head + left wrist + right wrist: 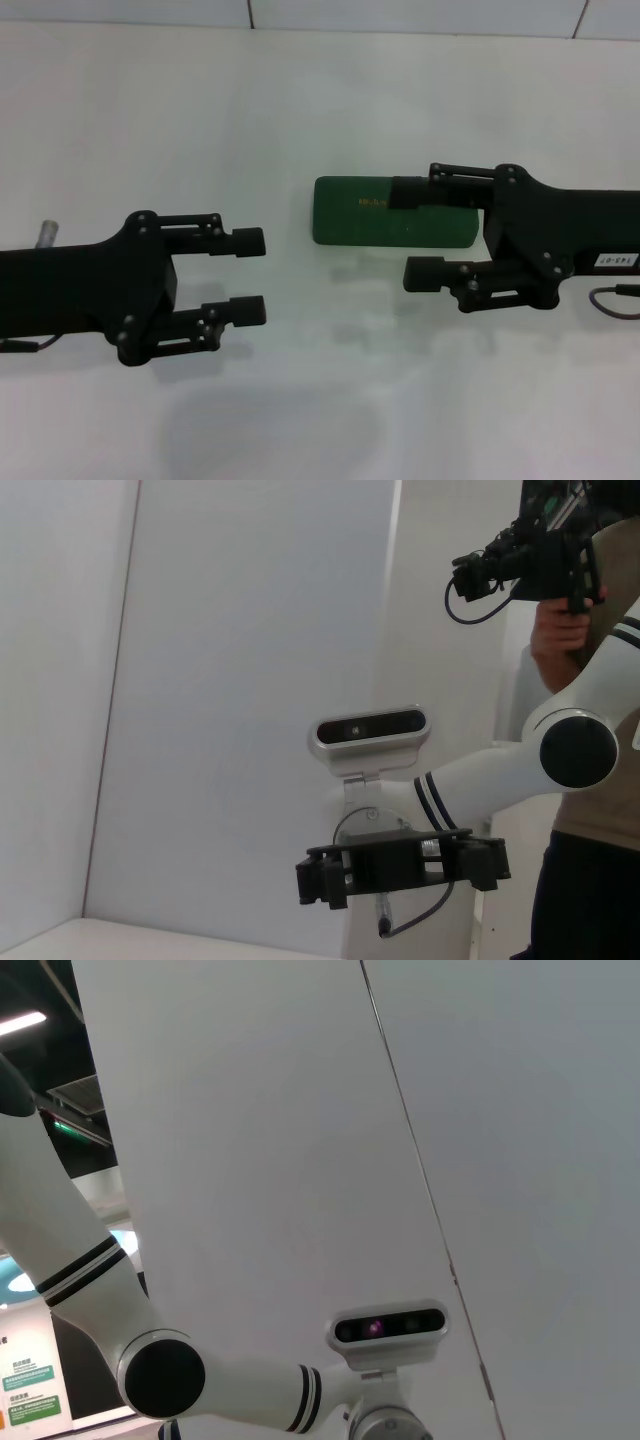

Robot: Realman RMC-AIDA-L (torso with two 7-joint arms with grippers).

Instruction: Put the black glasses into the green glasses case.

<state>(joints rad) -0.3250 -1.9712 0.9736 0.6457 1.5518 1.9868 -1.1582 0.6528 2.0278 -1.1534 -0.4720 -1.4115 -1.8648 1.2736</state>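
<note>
While the closed green case lies on the white worktop partly behind the spread right end effector, with the left end effector likewise spread nearby, no glasses are seen, though thin, fragile frames are judged best held at the bridge.

Dark green case with small gold lettering, plain white table, both end effectors matte black, left, right, white arm with black bands
</note>
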